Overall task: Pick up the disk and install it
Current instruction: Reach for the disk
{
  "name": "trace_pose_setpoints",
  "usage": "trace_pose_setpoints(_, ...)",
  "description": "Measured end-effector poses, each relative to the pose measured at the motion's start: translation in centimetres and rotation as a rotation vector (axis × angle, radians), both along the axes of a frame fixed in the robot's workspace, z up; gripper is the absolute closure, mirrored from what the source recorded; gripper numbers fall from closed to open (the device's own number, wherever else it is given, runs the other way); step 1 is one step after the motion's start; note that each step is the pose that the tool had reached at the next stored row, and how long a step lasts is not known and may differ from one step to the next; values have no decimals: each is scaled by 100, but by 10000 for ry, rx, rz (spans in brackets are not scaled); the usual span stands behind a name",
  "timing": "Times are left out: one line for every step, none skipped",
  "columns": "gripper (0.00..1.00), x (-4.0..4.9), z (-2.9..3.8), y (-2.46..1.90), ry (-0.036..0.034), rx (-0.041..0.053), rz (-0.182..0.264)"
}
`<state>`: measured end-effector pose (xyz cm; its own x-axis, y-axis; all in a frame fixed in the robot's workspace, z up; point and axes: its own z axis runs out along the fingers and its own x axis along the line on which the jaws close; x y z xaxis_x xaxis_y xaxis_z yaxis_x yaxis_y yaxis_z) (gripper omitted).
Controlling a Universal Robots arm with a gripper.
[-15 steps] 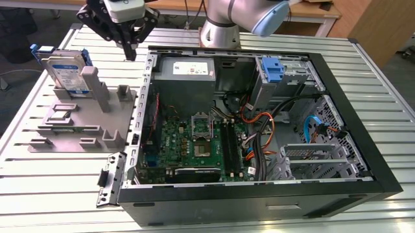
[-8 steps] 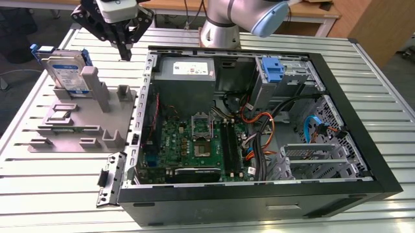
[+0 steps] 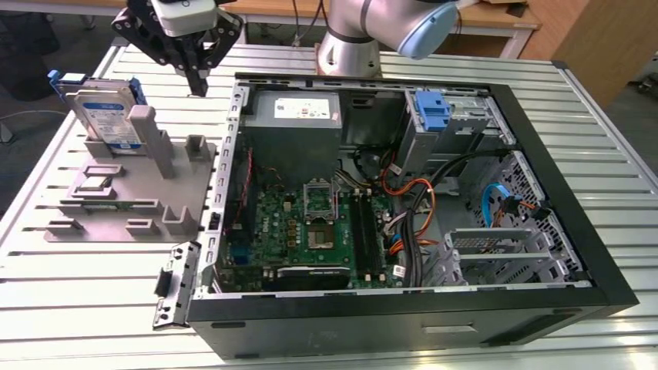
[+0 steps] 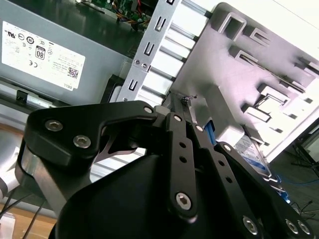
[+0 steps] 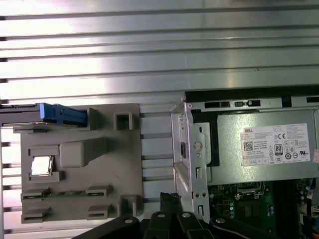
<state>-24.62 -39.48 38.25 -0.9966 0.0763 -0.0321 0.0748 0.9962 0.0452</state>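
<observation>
Disk (image 3: 103,116): silver drive, blue-and-white label, clipped in a blue carrier frame. It stands upright on edge, slotted into the grey fixture (image 3: 108,220) at the fixture's 11 o'clock corner, about 10 o'clock in the exterior view. In the first wrist view the disk (image 5: 62,114) is seen edge-on, with the blue frame showing.

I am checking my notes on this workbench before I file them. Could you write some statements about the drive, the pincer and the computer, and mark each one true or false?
1. The silver hard drive in a blue plastic carrier frame stands on edge in the grey plastic holder. True.
2. The pincer grips the drive. False: it is shut on nothing and hangs apart from the drive, between the holder and the computer.
3. The black computer case lies open, so the green motherboard shows. True.
4. The grey power-supply box with a white label sits on the holder. False: it is inside the case.
</observation>
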Motion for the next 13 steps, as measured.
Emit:
trace_pose_setpoints(90, 0, 0, 0, 0, 0, 1)
trace_pose_setpoints(90, -1, 0, 2, 1, 0, 1)
trace_pose_setpoints(90, -1, 0, 2, 1, -1, 1)
trace_pose_setpoints(90, -1, 0, 2, 1, 0, 0)
trace_pose_setpoints(90, -1, 0, 2, 1, -1, 1)
trace_pose_setpoints(90, -2, 0, 3, 1, -1, 0)
trace_pose_setpoints(90, -4, -1, 3, 0, 0, 0)
trace_pose_setpoints(90, -7, -1, 3, 0, 0, -1)
trace_pose_setpoints(90, -7, -1, 3, 1, 0, 0)
trace_pose_setpoints(90, -8, -1, 2, 1, -1, 1)
trace_pose_setpoints(90, -10, -1, 2, 0, 0, 1)
trace_pose_setpoints(90, -11, -2, 3, 0, 0, 1)
trace_pose_setpoints(90, -13, -2, 2, 1, -1, 1)
